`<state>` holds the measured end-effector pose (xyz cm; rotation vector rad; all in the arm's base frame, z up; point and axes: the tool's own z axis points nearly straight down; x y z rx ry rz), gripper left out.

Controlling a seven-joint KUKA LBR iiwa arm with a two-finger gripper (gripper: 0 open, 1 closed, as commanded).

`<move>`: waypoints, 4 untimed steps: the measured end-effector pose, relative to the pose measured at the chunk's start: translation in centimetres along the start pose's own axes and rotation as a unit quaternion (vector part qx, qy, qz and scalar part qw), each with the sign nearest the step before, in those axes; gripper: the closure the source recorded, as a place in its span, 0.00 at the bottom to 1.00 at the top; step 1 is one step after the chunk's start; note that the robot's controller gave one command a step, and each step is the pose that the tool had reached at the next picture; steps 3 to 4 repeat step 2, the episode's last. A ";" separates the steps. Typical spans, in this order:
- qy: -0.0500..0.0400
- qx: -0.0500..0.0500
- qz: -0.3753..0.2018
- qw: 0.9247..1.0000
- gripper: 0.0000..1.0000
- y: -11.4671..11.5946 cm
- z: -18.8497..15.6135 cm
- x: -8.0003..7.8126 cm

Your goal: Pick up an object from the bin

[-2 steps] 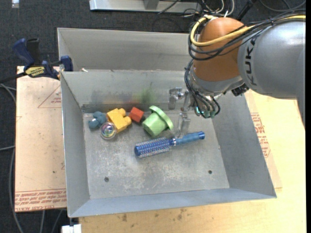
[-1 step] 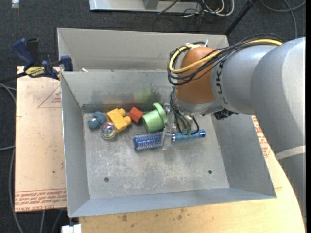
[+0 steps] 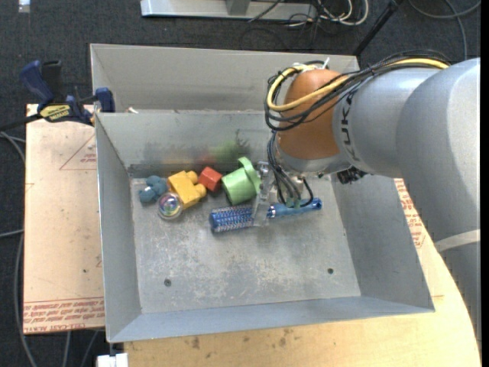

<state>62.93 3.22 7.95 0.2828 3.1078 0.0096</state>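
**A:** Status on the bin (image 3: 229,304)?

**B:** Arm (image 3: 412,128) is in from the right, with the wrist low over the middle of the floor. The jaws are down over a blue brush (image 3: 231,219), about where the bristle head meets the handle.

**A:** Jaws open or closed?

**B:** Can't tell. The wrist and its cables (image 3: 306,79) crowd that spot, so the gap isn't readable. Can't confirm they have hold of anything.

**A:** Brush pose?

**B:** Flat on the floor, mid-bin. Bristle head is to the left. The handle runs right, angled a little toward the back wall, and its end pokes out past the wrist.

**A:** Neighbours?

**B:** A green cup (image 3: 239,182) lies on its side just behind the brush head, right beside the jaws on their left. Can't tell if they touch. Left of that is a small cluster near the back wall:
- red block (image 3: 210,179)
- yellow block (image 3: 187,187), against the red one
- clear ball (image 3: 169,206), at the yellow block's front corner
- grey-blue lump (image 3: 153,188), furthest left

**A:** Any markings?

**B:** "KU" in dark letters on the grey arm shell, next to the orange cover (image 3: 306,125). The rest of the word is cut off by the cover and cables.
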 end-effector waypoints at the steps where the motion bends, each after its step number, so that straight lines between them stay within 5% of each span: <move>1: 0.005 0.002 0.003 1.000 1.00 1.5 -11.5 1.5; 2: 0.004 0.002 -0.005 1.000 1.00 0.6 -24.6 1.5; 4: 0.004 0.002 -0.005 1.000 1.00 0.6 -24.6 1.5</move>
